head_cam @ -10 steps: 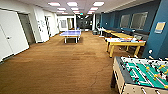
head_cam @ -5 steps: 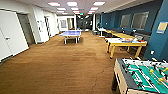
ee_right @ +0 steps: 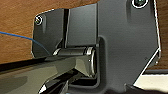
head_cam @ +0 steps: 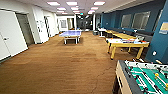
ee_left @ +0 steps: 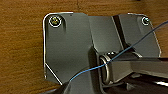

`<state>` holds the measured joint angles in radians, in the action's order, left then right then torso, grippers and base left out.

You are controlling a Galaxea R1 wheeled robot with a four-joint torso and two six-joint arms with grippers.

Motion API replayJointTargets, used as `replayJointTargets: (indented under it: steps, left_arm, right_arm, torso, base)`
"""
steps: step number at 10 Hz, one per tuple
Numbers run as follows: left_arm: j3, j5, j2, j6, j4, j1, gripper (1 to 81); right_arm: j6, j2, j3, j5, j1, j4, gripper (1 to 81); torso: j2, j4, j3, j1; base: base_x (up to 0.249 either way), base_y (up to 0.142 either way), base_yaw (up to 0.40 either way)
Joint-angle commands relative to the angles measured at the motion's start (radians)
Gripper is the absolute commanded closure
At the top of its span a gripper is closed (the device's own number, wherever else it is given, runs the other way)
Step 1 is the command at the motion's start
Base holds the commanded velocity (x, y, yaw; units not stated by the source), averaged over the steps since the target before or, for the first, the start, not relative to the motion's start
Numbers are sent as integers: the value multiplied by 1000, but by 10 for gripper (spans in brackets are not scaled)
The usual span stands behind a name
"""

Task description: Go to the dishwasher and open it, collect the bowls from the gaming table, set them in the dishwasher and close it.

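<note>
Nearest me on the right I see the foosball table, a boxy pale cabinet with a green field crossed by rods, standing on the brown wood-grain floor. Beyond it on the right stands the gaming table, a long rectangular bench with a white top, yellow edge and splayed yellow legs, small items blurred on it. Farther off, mid-room, is a blue ping-pong table; I cannot tell either gripper's state.
</note>
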<state>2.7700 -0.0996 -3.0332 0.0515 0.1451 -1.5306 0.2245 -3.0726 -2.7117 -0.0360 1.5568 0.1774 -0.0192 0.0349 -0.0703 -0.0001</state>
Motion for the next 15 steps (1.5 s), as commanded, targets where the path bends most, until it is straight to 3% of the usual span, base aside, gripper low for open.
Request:
replayJointTargets:
  steps: [1,15]
  left_arm:
    - [3,50,3,-4,-7,42,10]
    - [3,50,2,-4,-6,42,10]
  right_arm:
    - [-5,-10,7,50,-40,8,10]
    - [-5,-10,6,48,-37,8,10]
  torso:
    - [0,0,0,0]
    - [-1,0,0,0]
  base:
    - [161,0,0]
    - [166,0,0]
